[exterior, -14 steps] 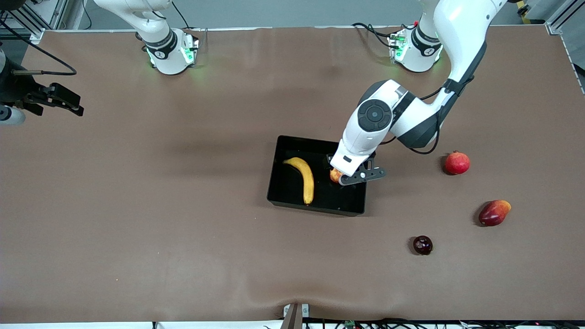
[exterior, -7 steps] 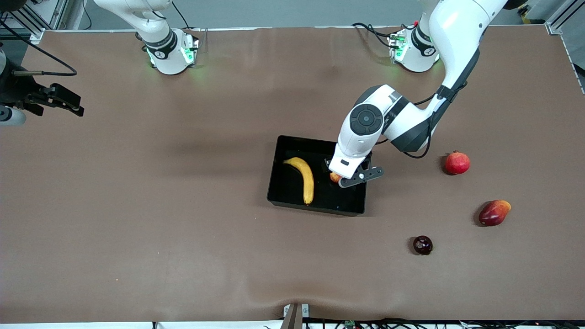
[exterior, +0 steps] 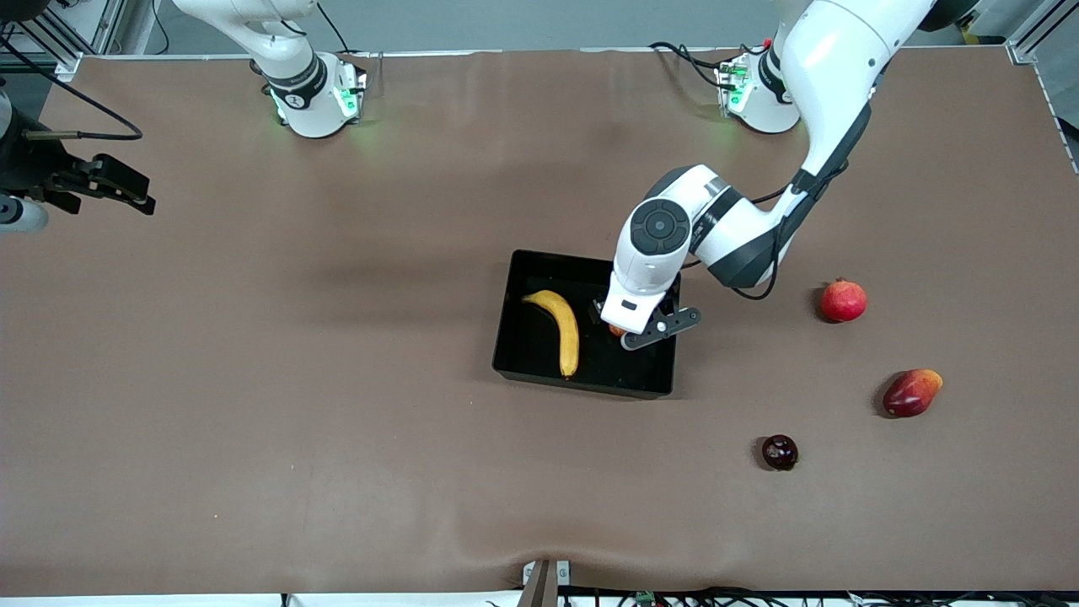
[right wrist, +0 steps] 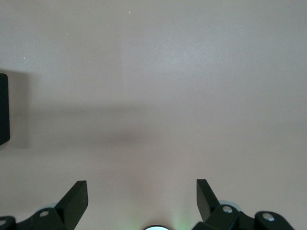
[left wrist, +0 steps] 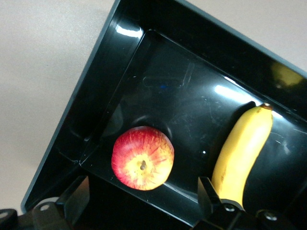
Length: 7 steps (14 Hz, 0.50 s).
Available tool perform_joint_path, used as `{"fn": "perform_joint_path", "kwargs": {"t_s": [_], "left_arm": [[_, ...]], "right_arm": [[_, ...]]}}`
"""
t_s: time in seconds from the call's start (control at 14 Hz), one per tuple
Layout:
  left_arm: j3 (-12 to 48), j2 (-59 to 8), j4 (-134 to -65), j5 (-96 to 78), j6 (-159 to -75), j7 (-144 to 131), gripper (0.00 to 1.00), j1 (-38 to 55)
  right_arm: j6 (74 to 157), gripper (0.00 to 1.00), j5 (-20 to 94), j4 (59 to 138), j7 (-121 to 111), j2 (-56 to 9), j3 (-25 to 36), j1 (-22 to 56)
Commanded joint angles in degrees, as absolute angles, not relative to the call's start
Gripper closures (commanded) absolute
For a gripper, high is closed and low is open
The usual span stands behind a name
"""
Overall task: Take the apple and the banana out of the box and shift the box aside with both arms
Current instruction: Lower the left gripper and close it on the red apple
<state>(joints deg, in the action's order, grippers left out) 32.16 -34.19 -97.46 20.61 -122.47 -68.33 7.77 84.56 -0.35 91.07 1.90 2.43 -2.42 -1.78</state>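
The black box lies mid-table with the yellow banana in it. The red, yellow-streaked apple also rests on the box floor, beside the banana and apart from it. In the front view only a sliver of the apple shows under the left hand. My left gripper hangs open over the box, its fingers spread wider than the apple, and it holds nothing. My right gripper waits open and empty over bare table at the right arm's end.
A red pomegranate, a red-yellow mango-like fruit and a dark plum lie on the table toward the left arm's end. A corner of the box shows in the right wrist view.
My left gripper has come down a little over the box, and the apple shows less beneath it. The right arm has not moved.
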Motion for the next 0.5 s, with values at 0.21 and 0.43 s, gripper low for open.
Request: {"fn": "perform_joint_path", "kwargs": {"t_s": [0.21,0.43], "left_arm": [[32.08,-39.01,-94.49,26.54,-122.52,-73.65,0.0,8.35],[31.99,-40.86,-93.78,26.46,-122.61,-74.0,0.0,9.75]], "right_arm": [[84.2,0.0,-1.32,90.09,1.93,1.67,-2.64,-1.67],[84.2,0.0,-1.32,90.09,1.93,1.67,-2.64,-1.58]]}}
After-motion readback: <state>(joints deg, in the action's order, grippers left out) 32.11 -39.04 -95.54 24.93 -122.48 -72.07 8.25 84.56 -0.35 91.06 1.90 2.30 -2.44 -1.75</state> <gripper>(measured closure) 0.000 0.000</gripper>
